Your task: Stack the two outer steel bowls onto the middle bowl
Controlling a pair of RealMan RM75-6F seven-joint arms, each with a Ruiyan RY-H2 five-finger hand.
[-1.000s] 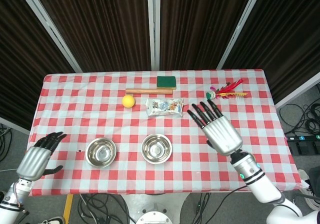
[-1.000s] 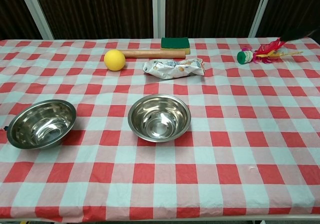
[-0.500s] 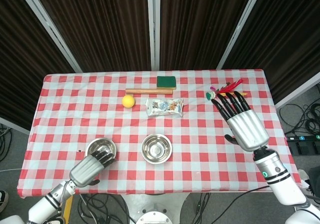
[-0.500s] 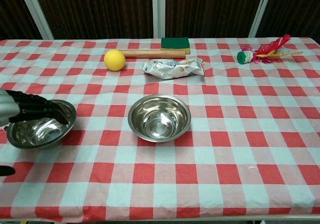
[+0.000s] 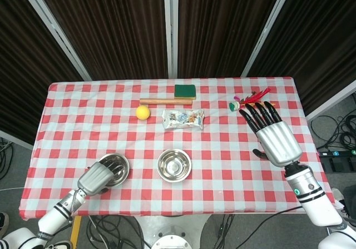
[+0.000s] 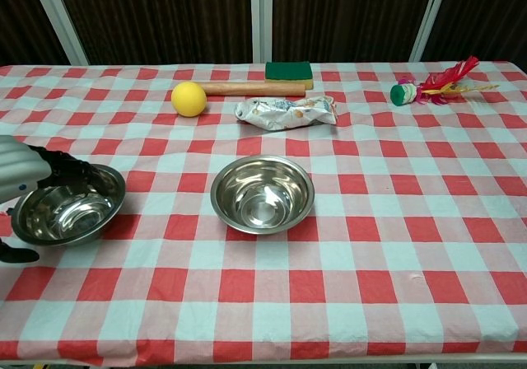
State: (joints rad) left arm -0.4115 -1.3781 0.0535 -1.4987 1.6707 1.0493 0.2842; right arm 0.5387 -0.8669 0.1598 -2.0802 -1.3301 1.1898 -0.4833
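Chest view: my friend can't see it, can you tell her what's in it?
The left hand reaches into a steel bowl; a second bowl sits mid-table. Behind lie a ball, packet, stick, sponge and feather toy.

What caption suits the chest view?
Left robot hand reaches into a steel bowl beside another bowl on checkered cloth.

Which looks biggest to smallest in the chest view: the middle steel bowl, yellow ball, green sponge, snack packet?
1. middle steel bowl
2. snack packet
3. green sponge and yellow ball: too close to rank.
The sponge lies farthest from the camera, so it may really be larger than it looks.
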